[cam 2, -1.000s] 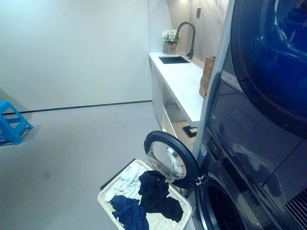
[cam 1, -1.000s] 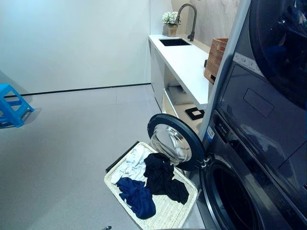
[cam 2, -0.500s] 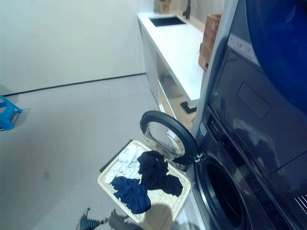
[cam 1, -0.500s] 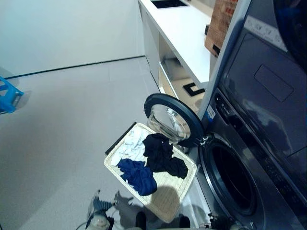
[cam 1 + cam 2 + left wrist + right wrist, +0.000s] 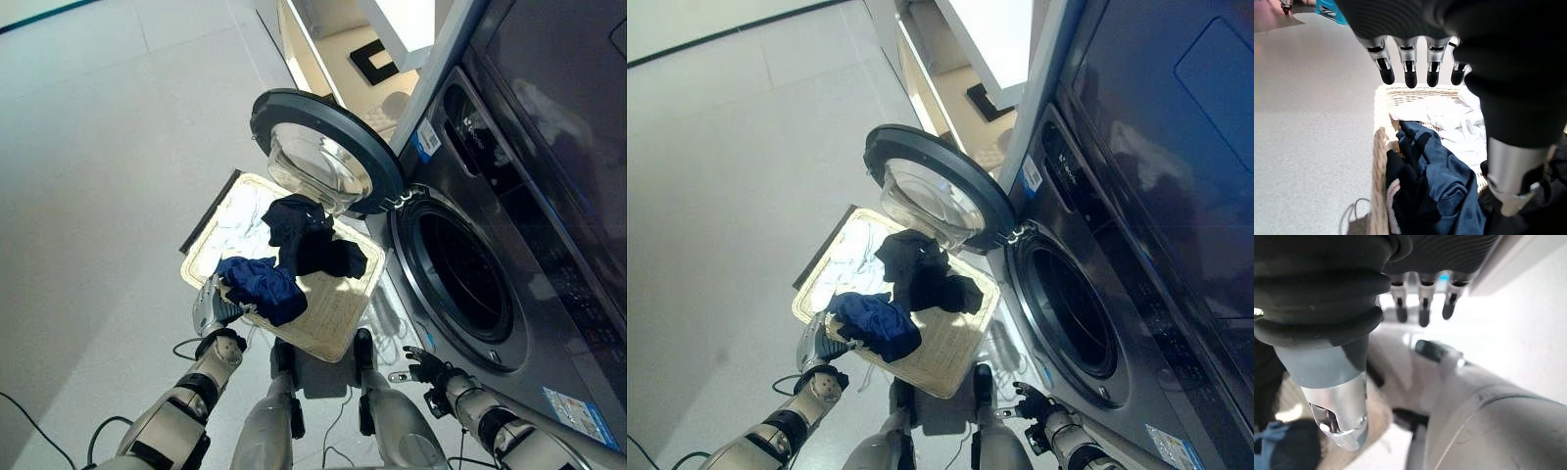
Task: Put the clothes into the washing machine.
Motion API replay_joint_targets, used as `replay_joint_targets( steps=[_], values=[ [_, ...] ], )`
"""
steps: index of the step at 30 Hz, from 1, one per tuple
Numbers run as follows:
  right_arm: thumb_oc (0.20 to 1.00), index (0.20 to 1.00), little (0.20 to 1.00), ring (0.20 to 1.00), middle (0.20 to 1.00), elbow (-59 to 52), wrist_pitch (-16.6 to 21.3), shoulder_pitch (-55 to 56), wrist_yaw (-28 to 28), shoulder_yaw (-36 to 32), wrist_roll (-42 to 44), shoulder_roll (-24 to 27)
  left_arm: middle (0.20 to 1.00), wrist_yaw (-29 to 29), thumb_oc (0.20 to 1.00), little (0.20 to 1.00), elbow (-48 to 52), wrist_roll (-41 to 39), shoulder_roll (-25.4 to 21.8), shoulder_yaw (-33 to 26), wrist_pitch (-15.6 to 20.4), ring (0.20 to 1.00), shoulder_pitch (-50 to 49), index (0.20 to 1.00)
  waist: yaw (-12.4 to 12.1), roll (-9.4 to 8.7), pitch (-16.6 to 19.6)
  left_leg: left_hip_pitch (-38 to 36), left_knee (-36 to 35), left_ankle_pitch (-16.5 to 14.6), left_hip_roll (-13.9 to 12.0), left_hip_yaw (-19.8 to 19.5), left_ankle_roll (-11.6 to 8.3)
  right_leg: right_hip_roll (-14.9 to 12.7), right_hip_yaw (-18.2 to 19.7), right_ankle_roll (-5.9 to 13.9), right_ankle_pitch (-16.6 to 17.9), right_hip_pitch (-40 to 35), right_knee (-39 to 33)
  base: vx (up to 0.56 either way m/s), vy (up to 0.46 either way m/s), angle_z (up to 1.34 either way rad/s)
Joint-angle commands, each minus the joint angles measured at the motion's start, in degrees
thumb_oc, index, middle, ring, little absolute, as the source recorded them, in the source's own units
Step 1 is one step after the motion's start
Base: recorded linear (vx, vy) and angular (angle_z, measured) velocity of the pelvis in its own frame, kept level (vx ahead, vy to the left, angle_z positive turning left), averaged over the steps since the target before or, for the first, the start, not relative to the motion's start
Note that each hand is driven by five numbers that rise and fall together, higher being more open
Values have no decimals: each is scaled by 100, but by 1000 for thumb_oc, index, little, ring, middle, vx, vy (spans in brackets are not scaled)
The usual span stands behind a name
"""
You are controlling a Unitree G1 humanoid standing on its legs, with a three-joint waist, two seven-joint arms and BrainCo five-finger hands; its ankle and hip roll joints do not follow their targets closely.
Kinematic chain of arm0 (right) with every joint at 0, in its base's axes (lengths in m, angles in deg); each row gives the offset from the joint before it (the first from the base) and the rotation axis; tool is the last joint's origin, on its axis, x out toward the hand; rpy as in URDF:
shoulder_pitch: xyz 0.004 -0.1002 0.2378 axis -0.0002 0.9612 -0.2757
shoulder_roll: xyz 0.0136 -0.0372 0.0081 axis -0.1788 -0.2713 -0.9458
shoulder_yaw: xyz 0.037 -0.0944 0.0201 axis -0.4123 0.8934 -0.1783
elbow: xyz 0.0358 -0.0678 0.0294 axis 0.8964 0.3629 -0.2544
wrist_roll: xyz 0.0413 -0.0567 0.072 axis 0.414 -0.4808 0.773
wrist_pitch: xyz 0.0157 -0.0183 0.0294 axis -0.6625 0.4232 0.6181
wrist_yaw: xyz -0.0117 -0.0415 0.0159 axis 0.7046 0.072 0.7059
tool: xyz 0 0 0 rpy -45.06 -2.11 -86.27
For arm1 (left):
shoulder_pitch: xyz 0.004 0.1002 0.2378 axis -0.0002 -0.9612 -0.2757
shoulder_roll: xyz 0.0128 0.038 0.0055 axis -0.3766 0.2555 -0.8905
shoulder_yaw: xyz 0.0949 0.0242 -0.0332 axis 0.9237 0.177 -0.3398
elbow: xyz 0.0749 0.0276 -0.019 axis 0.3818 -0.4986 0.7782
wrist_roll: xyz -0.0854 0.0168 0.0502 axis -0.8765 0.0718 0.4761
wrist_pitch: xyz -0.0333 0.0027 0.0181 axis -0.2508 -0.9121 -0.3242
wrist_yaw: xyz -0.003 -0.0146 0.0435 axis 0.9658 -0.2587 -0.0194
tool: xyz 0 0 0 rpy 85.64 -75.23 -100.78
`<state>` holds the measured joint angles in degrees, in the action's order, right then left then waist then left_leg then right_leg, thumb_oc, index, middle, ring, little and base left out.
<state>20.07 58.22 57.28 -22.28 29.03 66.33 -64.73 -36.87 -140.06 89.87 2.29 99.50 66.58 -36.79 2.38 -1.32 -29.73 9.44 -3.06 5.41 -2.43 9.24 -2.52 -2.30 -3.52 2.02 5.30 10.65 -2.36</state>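
1. clothes lie in a woven laundry basket (image 5: 333,328) on the grey floor (image 5: 88,176), in front of the washing machine (image 5: 509,245) and to its left.
2. navy blue garment (image 5: 263,286) is heaped at the basket's near left corner and droops over the rim; in the left wrist view it fills the near end of the basket.
3. black garment (image 5: 309,240) lies across the middle of the basket, touching the navy one, its far end close under the open door.
4. white clothes (image 5: 235,220) are spread along the basket's far left part, beside the black garment.
5. washing machine door (image 5: 323,147) stands swung wide to the left, its glass bowl hanging over the far edge of the basket; the dark drum opening (image 5: 460,279) is exposed and nothing can be made out inside it.
6. left hand (image 5: 211,308) sits at the near left corner of the basket, just beside the navy garment; in its wrist view the fingers (image 5: 1409,76) are stretched out straight over the basket with the thumb apart, so the hand is spread and has hold of nothing.
7. right hand (image 5: 423,367) hovers low by the front of the machine, below the drum opening; its fingers (image 5: 1422,313) are extended and loose, with nothing between them.
8. white counter (image 5: 994,29) runs beyond the machine, with an open shelf under it.
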Motion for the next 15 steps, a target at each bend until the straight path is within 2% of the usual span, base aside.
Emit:
replay_joint_targets(
  steps=[1, 15],
  values=[
    [1000, 1000, 1000, 1000, 1000, -231, 189, -57, -160, 264, 324, -79, 1000, -149, 1000, 1000, -355, 329, -216, 113, -185, 1000, 355, 1000, 84, -317, -6, 496, 579, -487, 620, -71, 271, 126, 230, 349, 140, 657, 272, -58, -34, -18],
    [1000, 1000, 1000, 1000, 1000, -1172, 307, -261, -520, 615, 1077, 94, 1000, 564, 1000, 1000, -522, 53, -713, 502, -774, 1000, 1604, 1000, 439, -677, -6, 2317, 1587, -491, 550, -184, 108, 198, 167, 245, 200, 2335, 914, -38, -58, -4]
  ],
)
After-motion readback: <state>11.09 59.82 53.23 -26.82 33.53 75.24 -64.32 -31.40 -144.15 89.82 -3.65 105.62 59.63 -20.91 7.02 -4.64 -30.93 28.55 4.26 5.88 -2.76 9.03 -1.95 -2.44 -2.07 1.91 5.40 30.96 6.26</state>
